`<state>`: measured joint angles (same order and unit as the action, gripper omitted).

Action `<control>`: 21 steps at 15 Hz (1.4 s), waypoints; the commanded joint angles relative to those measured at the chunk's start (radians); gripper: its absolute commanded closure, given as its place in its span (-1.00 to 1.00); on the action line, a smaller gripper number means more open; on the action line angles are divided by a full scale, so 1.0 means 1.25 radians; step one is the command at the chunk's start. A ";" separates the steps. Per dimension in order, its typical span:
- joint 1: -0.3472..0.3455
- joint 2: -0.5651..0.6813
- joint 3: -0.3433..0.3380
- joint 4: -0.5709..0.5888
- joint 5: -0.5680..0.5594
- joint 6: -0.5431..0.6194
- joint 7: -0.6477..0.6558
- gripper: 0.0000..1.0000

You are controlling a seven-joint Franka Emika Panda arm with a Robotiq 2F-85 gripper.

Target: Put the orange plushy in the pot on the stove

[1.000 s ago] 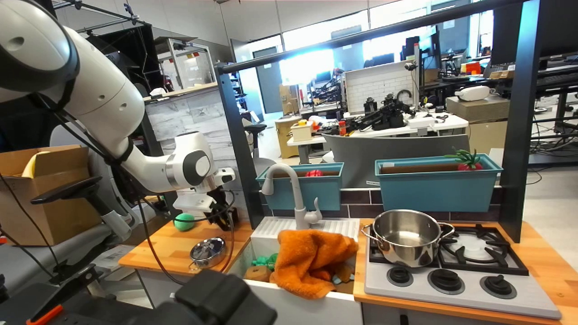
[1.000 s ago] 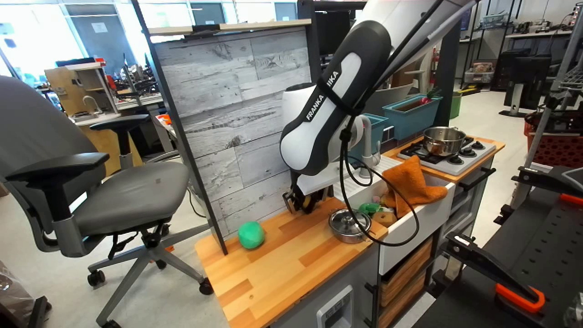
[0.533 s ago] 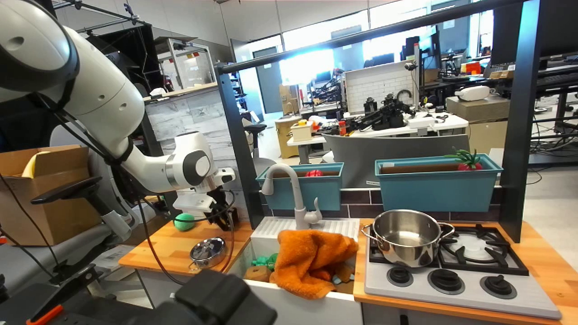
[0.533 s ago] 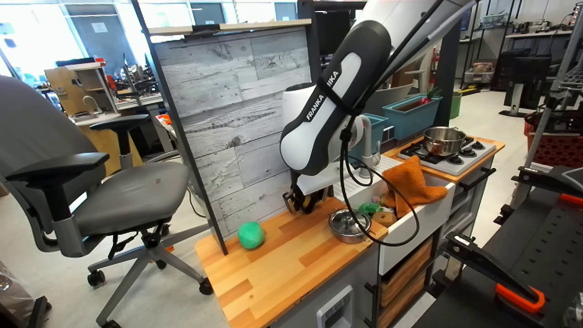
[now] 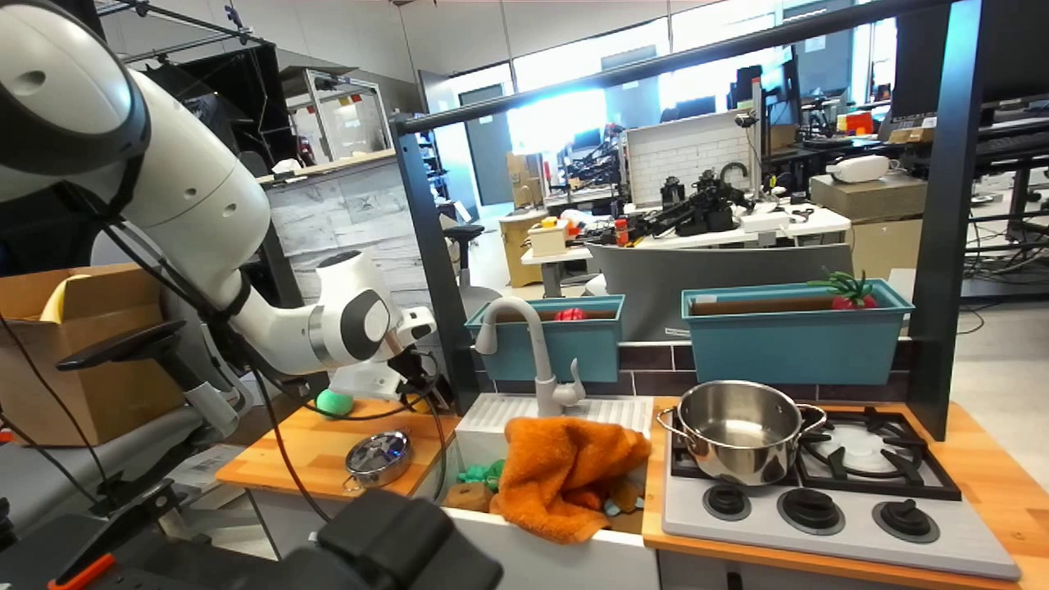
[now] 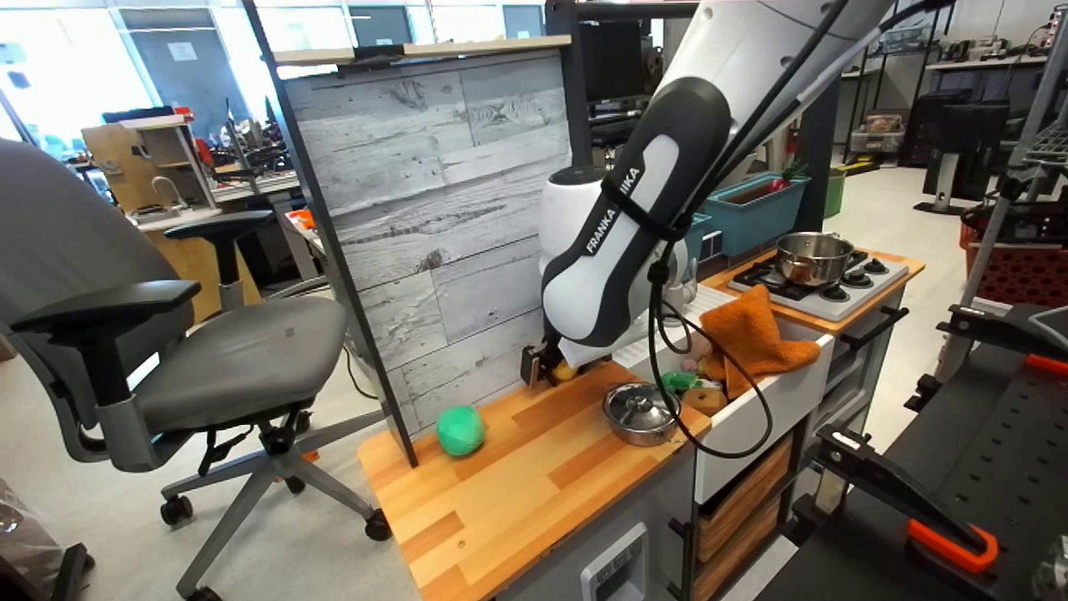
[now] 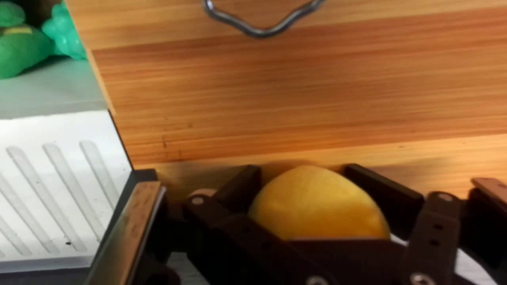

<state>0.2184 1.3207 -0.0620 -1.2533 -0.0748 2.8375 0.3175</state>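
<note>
In the wrist view the orange plushy lies between the fingers of my gripper, which stand apart on either side of it. Some bare background shows between the plushy and the right-hand finger; contact on the left is hard to judge. Dark gripper parts cover the plushy's lower side. In an exterior view only a bit of the plushy shows, low over the back of the wooden counter by the panelled wall. The pot sits upright on the stove, far from the gripper, with a bare steel inside.
A lidded steel pan and a green ball share the counter with the gripper. Between counter and stove lies the sink, with a tall faucet, an orange cloth over its front edge and several toys. The panelled wall stands close behind.
In the last half second the arm has shifted slightly toward the sink side. The fingers have parted, and more of the plushy shows between them. Pot, pan and green ball have stayed put.
</note>
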 commanded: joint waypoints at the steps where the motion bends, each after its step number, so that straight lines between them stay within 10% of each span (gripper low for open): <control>1: 0.021 0.086 -0.077 0.067 0.005 0.148 -0.007 -0.87; 3: 0.041 0.095 -0.101 0.065 0.010 0.210 -0.016 -1.00; 4: 0.051 0.098 -0.111 0.067 0.016 0.224 -0.021 -0.28; 6: 0.049 0.084 -0.126 -0.015 -0.008 0.279 -0.004 -0.33; 13: 0.075 0.028 -0.147 -0.098 0.045 0.251 -0.051 0.71; 21: 0.172 -0.199 -0.154 -0.248 -0.002 -0.141 -0.014 0.99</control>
<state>0.3778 1.2457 -0.2421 -1.3855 -0.0501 2.8100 0.2777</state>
